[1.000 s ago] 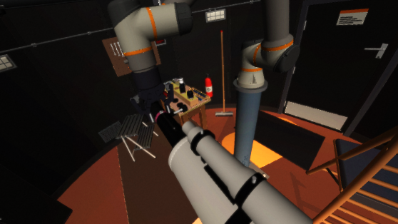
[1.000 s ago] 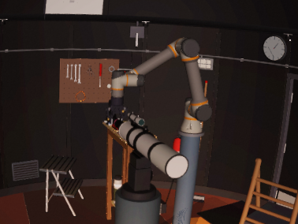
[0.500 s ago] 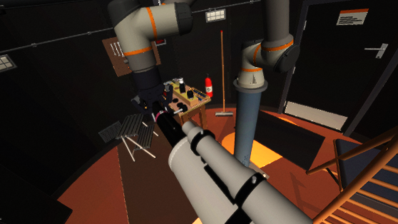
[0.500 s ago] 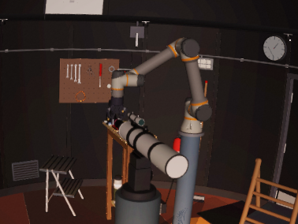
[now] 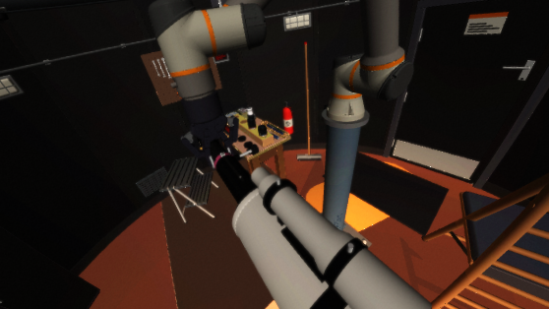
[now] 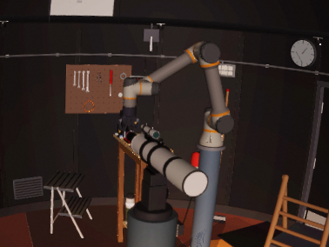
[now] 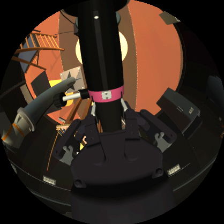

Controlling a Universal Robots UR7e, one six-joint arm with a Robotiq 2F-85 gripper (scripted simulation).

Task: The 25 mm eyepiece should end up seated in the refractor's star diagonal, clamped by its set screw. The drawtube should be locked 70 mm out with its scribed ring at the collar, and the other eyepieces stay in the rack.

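Observation:
My gripper (image 7: 108, 111) is closed with a finger on each side of the black drawtube (image 7: 103, 67), just behind the focuser's pink collar. The drawtube runs away from me into the grey refractor tube (image 5: 315, 251), which sits on its mount (image 6: 152, 195). A small lock knob (image 7: 70, 97) sticks out sideways from the drawtube beside the collar. In the side camera the gripper (image 5: 215, 156) sits at the telescope's rear end, in front of the eyepiece rack (image 5: 257, 132) on the wooden table, where several dark eyepieces stand. The star diagonal is hidden from me.
Behind the telescope hangs a tool pegboard (image 6: 98, 88) on the dark wall. A folding step stool (image 6: 67, 198) stands left, the arm's blue pedestal (image 5: 342, 172) right of the tube, with a broom (image 5: 308, 103) and fire extinguisher (image 5: 288, 119) behind. A wooden ladder (image 5: 497, 246) leans at far right.

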